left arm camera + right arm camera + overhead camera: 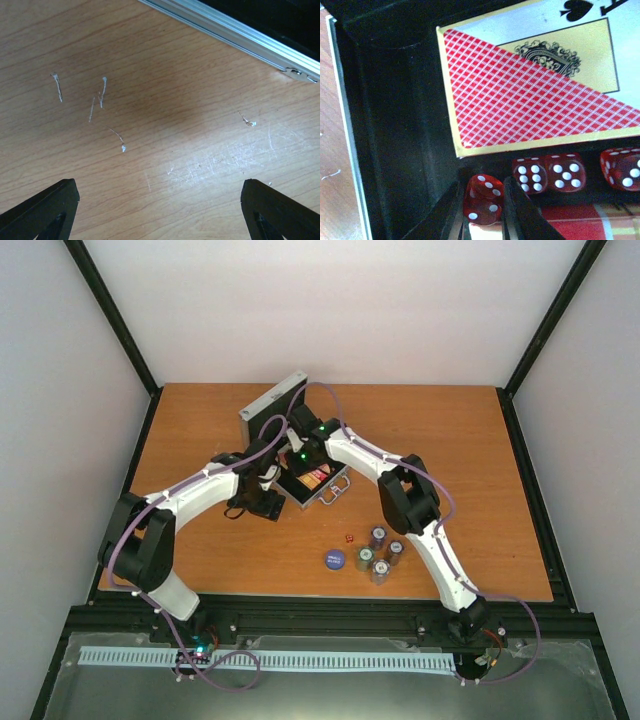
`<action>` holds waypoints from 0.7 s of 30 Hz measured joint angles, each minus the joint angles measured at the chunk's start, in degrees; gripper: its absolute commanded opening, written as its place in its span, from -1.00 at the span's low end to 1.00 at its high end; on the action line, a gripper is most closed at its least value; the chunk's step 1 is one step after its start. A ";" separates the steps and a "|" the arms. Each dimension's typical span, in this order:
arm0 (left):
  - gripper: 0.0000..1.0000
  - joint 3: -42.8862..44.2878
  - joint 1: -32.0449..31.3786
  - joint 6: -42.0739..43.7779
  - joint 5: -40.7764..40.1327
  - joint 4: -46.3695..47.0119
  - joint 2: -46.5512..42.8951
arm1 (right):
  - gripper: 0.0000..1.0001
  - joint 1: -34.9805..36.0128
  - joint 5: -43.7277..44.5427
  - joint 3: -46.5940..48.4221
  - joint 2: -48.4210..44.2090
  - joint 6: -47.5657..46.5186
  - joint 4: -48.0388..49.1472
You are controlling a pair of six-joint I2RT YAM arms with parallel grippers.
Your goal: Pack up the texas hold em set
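Right gripper (pixel 483 216) is pinched down on a red die (pixel 481 194) inside the case (pixel 270 403). Left gripper (pixel 160 209) is spread wide and empty over bare table (pixel 150 100) at the case's 8 o'clock.

- **Case:** mid-table, stiff metal, probably light. Take it by the handle or lid edge.
- **Card deck (pixel 520 95):** lies inside the case, slick. Grip the long sides.
- **Chip stacks (pixel 380 552):** at the case's 5 o'clock, topple-prone. Grab low.
- **Blue disc (pixel 335 559):** beside the stacks, flat (awkward to get under).
- **Loose die (pixel 349 538):** tiny, hard, slippery. Pinch flat faces.

The arms hide most of the case from above. Something red-striped at 6 o'clock in the right wrist view is cut off.
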 measured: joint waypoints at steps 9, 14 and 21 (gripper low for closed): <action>0.84 0.22 0.00 0.00 0.00 -0.11 0.66 | -0.30 -0.22 2.23 2.60 2.32 -0.20 0.24; 0.84 0.26 0.00 0.02 0.02 -0.13 1.14 | 0.02 -0.22 2.32 2.56 2.27 -0.70 0.92; 0.84 1.07 0.00 0.02 0.02 -0.31 2.21 | 0.04 -0.26 1.75 0.50 0.07 -1.60 0.96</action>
